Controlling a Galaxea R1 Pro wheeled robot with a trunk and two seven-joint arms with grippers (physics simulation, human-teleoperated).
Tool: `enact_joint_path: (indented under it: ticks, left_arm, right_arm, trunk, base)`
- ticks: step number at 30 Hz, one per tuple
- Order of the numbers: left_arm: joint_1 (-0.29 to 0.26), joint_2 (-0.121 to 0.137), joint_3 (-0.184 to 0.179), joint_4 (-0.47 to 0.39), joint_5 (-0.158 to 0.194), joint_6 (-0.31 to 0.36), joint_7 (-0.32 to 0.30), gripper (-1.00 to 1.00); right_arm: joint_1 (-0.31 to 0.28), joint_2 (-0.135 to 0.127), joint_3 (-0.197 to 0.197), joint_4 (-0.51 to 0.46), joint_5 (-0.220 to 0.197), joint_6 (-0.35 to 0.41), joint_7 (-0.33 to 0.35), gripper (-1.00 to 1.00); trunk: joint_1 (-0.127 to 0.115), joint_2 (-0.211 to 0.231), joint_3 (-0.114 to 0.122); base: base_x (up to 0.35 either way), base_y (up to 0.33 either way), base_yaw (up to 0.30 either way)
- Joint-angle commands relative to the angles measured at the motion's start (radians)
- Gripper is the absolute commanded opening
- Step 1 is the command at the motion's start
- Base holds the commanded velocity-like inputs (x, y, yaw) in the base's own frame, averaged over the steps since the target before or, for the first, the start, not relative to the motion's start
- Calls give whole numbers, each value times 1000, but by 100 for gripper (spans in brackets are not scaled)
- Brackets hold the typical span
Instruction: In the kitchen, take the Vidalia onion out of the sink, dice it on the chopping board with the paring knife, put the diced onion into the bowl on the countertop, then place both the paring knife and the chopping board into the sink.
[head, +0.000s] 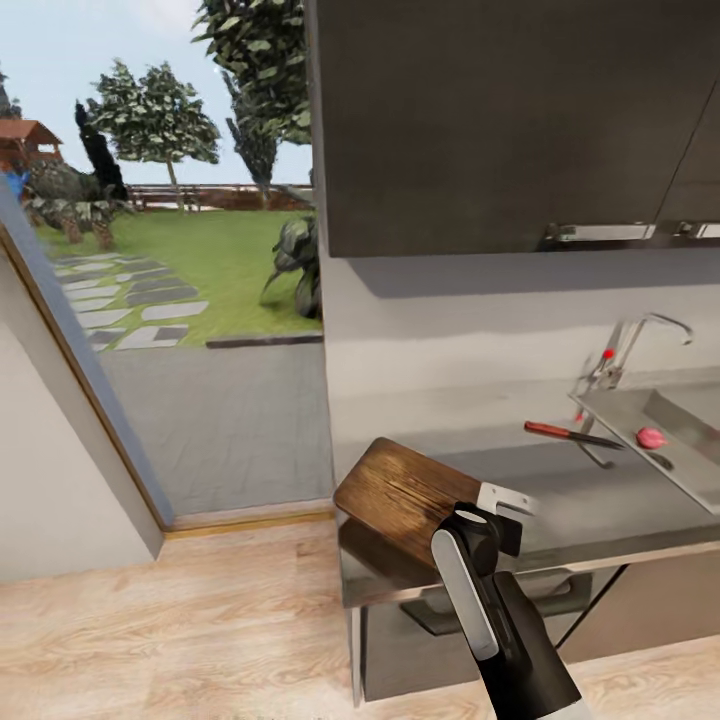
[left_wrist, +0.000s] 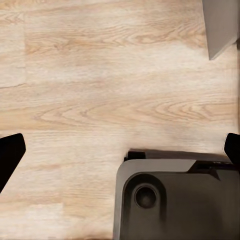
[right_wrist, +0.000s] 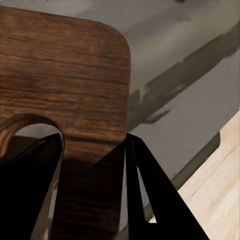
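Right claw (right_wrist: 92, 190) clamped on board (head: 410, 500) – dark fingers (right_wrist: 150, 195) either side of its end by slot handle, board brown wood-grain with rounded corners, tilted, lifted off glossy grey table (head: 600, 505) at end far from sink (head: 665, 420). Knife (head: 570, 433), orange-red handle, dark blade, on table just beside sink. Pink round thing (head: 651, 437) in steel basin. Left claw (left_wrist: 120, 150) spread wide – black tips above pale wood floor (left_wrist: 100, 75).

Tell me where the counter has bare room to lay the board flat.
Bare grey countertop runs between the chopping board, gripped by the right gripper at the counter's left end, and the sink. It is crowded near the sink rim, where the paring knife lies.
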Motion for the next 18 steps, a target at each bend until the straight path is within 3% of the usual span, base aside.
enact_joint_path:
  ticks: [1,18]
  left_arm:
    - [0,-1,3,-1,0,-2,-1,100]
    - [0,-1,3,-1,-1,-2,-1,100]
  right_arm:
    - [-1,0,1,-1,-7,7,-8,-100]
    - [-1,0,11,-1,-7,7,-8,-100]
  trunk:
    - [1,-2,-3]
    - [1,-2,-15]
  base:
    - [0,-283,226]
    - [0,-283,226]
